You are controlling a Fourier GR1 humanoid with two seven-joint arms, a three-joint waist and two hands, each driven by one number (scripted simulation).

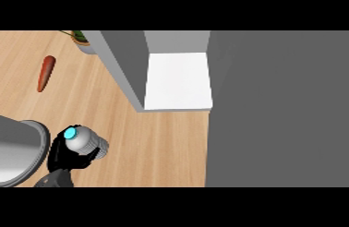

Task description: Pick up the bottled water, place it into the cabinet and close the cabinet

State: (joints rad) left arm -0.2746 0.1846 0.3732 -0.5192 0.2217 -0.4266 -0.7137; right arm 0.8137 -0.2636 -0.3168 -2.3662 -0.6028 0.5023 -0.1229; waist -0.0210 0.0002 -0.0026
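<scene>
Black fingers of the robot's left hand [63, 159] are curling round the clear plastic water bottle [88, 145], whose bright cyan cap [71, 134] is pointing up toward the head view. The bottle is therefore being held close to upright, likely so that it can go onto a shelf standing. Hand and bottle are sitting at the lower left of the light wooden counter [157, 147], beside the big grey metal container. Whether the bottle's base is touching the wood cannot be told.

Up and to the right, well apart from the bottle, the tall grey cabinet [126, 69] is showing a bare white shelf [178, 80]. A broad dark grey panel [273, 110] is filling the view's right side and appears to be the cabinet door standing open, leaving the opening free for the bottle. The next move looks like a carry across the counter to that shelf.

An orange carrot-shaped thing [45, 73] and a small potted plant [81, 38] are lying off the likely path. No right hand is showing.
</scene>
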